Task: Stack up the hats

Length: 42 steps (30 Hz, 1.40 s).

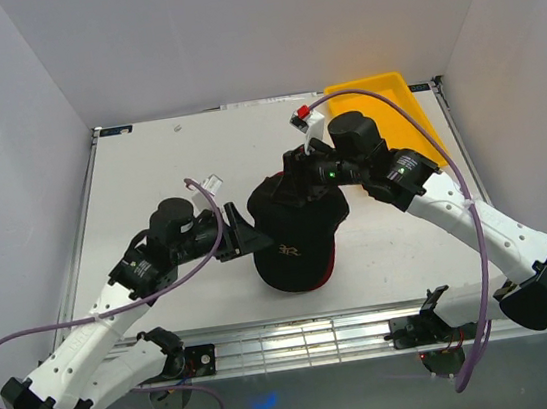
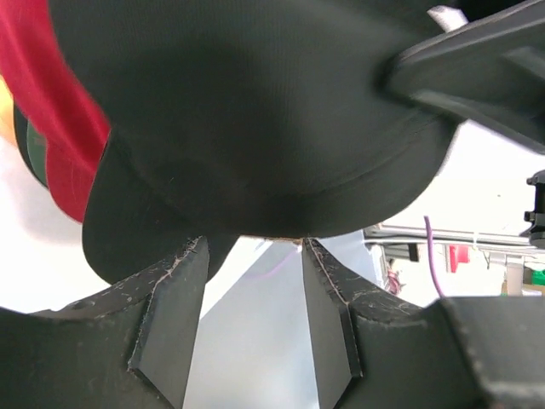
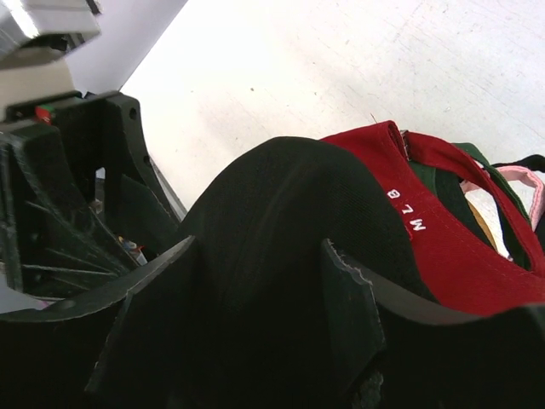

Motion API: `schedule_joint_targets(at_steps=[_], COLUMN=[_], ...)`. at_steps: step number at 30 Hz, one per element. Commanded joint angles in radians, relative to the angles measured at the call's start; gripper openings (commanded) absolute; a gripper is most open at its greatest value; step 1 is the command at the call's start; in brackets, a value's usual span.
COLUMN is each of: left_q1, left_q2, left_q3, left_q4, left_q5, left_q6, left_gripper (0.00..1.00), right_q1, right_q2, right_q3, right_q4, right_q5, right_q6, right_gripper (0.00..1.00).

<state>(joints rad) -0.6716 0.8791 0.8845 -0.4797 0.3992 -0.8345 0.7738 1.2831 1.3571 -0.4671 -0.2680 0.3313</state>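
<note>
The hats are held piled above the table's middle. A black hat (image 1: 292, 230) is on top, with a red hat (image 1: 330, 263) peeking out beneath its brim. My left gripper (image 1: 241, 235) stands open at the pile's left side; in its wrist view the fingertips (image 2: 197, 247) reach just under the black hat (image 2: 255, 111), and bare table shows between them. Red (image 2: 60, 111) and dark green (image 2: 34, 149) hats show at the left. My right gripper (image 1: 306, 185) holds the pile at the back, its fingers (image 3: 341, 281) gripping the black hat's crown (image 3: 281, 196). Red (image 3: 426, 230), green (image 3: 460, 196) and pink (image 3: 524, 179) hats lie under it.
A yellow bin (image 1: 392, 108) sits at the back right corner of the table. A metal rail (image 1: 301, 337) runs along the near edge between the arm bases. White walls close in the table on three sides.
</note>
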Motion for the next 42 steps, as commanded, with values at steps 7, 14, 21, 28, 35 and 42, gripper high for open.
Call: schedule_joint_targets(at_steps=[7, 14, 21, 28, 35, 42], left_q1=[-0.003, -0.003, -0.005, -0.003, -0.009, -0.017], left_q2=[-0.088, -0.063, -0.051, -0.054, -0.035, 0.000], left_q3=[-0.168, -0.186, -0.216, -0.243, -0.266, -0.279], left_q4=[0.065, 0.078, 0.079, 0.081, 0.082, 0.081], left_q5=[0.015, -0.008, -0.010, 0.003, 0.020, 0.029], left_q6=[-0.109, -0.121, -0.137, -0.137, -0.129, -0.123], left_gripper=[0.55, 0.55, 0.54, 0.48, 0.41, 0.38], right_q1=[0.005, 0.007, 0.010, 0.012, 0.019, 0.027], right_q2=[-0.018, -0.018, -0.007, 0.027, 0.054, 0.061], right_q3=[-0.010, -0.018, 0.000, 0.043, 0.068, 0.074], right_q4=[0.059, 0.074, 0.076, 0.087, 0.102, 0.102], right_q5=[0.013, 0.012, 0.012, 0.000, -0.014, -0.010], right_q6=[0.002, 0.006, 0.006, -0.003, -0.009, -0.017], right_gripper=[0.65, 0.67, 0.68, 0.68, 0.69, 0.70])
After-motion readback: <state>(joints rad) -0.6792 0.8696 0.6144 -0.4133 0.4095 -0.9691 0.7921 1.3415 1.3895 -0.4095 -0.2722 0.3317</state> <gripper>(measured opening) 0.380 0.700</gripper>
